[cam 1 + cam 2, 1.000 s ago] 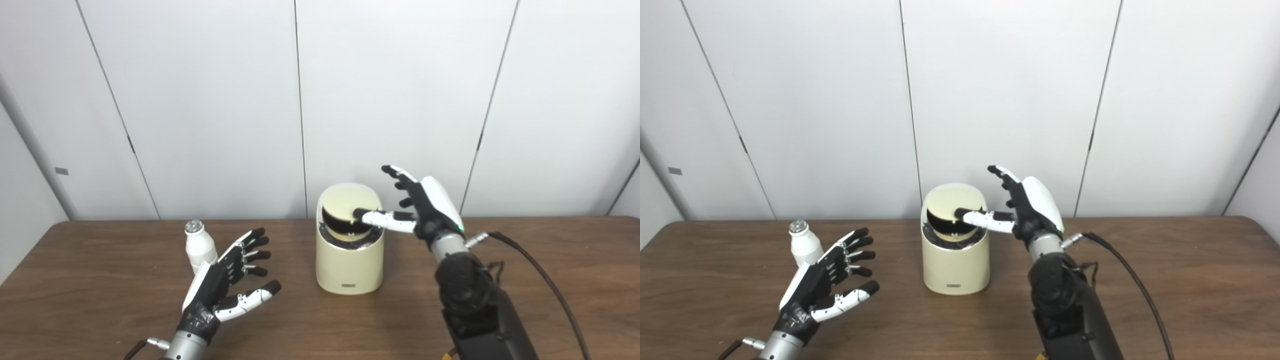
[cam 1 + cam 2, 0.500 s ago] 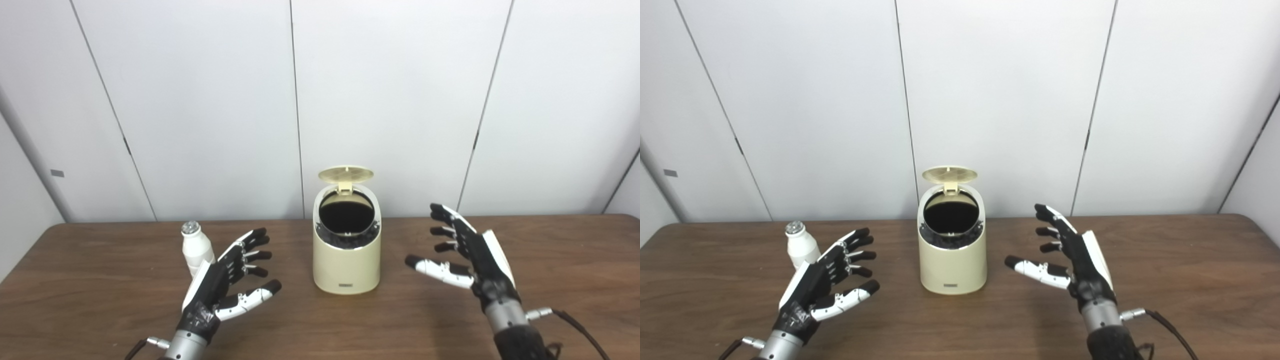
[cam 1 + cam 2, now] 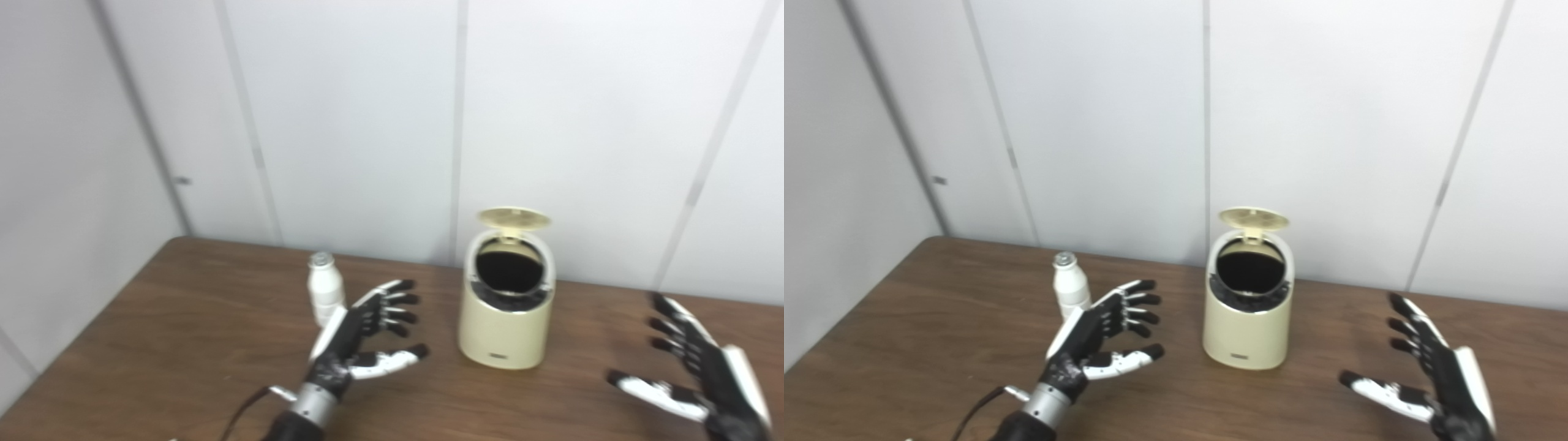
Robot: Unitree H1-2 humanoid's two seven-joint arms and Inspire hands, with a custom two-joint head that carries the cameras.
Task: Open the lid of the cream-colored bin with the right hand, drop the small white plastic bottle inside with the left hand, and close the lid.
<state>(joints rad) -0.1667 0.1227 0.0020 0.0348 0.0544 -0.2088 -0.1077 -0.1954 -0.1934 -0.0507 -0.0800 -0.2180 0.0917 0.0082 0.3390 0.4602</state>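
The cream-colored bin (image 3: 507, 318) stands upright on the brown table (image 3: 184, 318), its round lid (image 3: 513, 217) flipped up at the back and its dark opening showing. A small white plastic bottle (image 3: 324, 289) with a silver cap stands left of the bin. My left hand (image 3: 361, 335) is open, fingers spread, just right of the bottle and in front of it, not touching it. At the lower right my right hand (image 3: 698, 373) is open too, well clear of the bin and low over the table.
White wall panels (image 3: 367, 122) rise right behind the table's far edge. A grey side wall (image 3: 55, 202) closes the left. A black cable (image 3: 980, 407) trails from my left wrist.
The camera has swung left, shifting the whole scene right. The lid, pressed by my right hand a second ago, sprang open; that hand drew back toward the near right.
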